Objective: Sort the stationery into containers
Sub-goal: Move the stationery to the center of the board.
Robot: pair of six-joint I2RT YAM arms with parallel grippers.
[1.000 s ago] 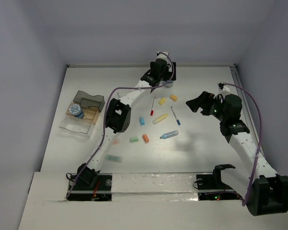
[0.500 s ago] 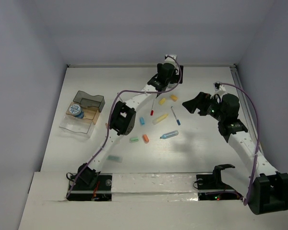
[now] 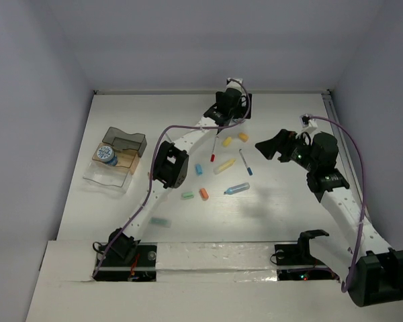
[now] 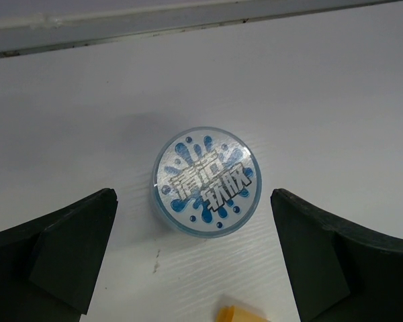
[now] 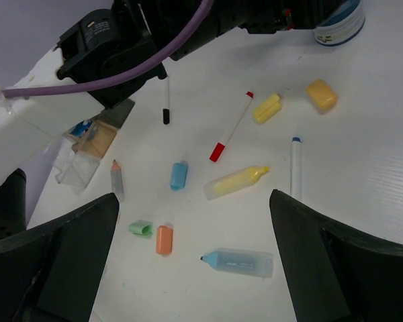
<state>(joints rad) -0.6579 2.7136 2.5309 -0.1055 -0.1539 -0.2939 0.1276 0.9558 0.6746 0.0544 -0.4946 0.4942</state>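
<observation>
Evidently the left gripper hangs spread wide, a finger either side of the round pot, probably to grasp it; the stationery lies scattered near that pot; the right gripper, equally wide and empty, hovers over the scatter.

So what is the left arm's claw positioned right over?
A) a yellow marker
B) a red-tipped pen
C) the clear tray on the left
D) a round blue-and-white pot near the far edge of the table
D: in the left wrist view, the round blue-and-white pot sits on the table directly beneath the left gripper, centred between its two spread fingers, which do not touch it.
</observation>
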